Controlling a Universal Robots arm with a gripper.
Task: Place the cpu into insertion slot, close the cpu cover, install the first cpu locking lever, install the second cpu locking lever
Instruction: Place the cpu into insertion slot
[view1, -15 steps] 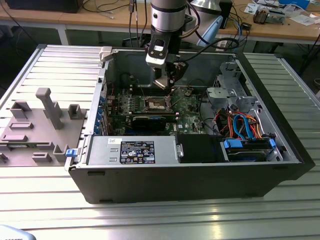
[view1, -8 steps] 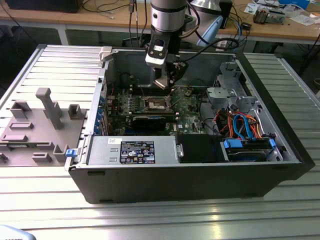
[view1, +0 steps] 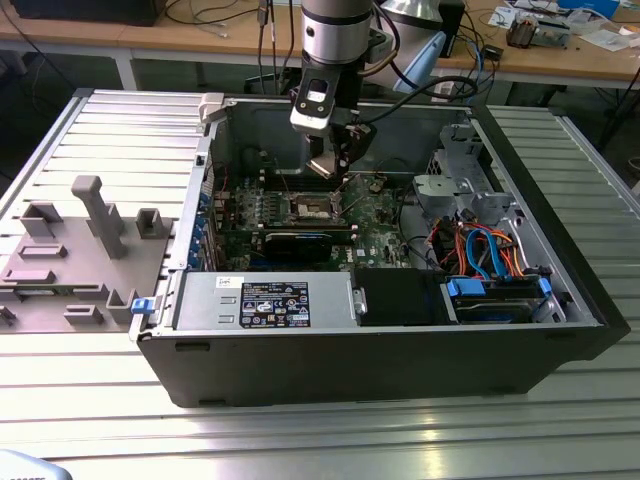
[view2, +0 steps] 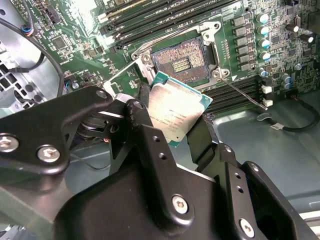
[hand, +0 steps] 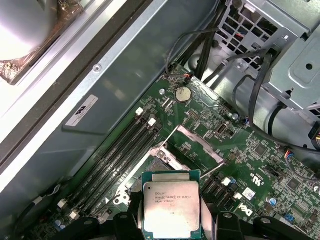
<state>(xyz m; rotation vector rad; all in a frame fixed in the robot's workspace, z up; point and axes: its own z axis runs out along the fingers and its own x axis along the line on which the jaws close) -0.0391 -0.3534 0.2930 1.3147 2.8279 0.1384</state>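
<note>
Plainly step one: chip gripped, socket open

The gripper (view2: 170, 131) has its fingers clamped on opposite edges of the cpu (hand: 171, 209), which is held above the board with its metal lid showing in both wrist views. In the exterior view the insertion slot (view1: 315, 208) lies at about six o'clock from the gripper. It is bare, and the chip is clear of it. The cpu cover (hand: 199, 144) stands swung open beside the slot, and a locking lever (view2: 245, 94) is released. In my judgement the placing step is in hand. It calls for the chip level and square over the recess, clear of the raised cover.
</note>
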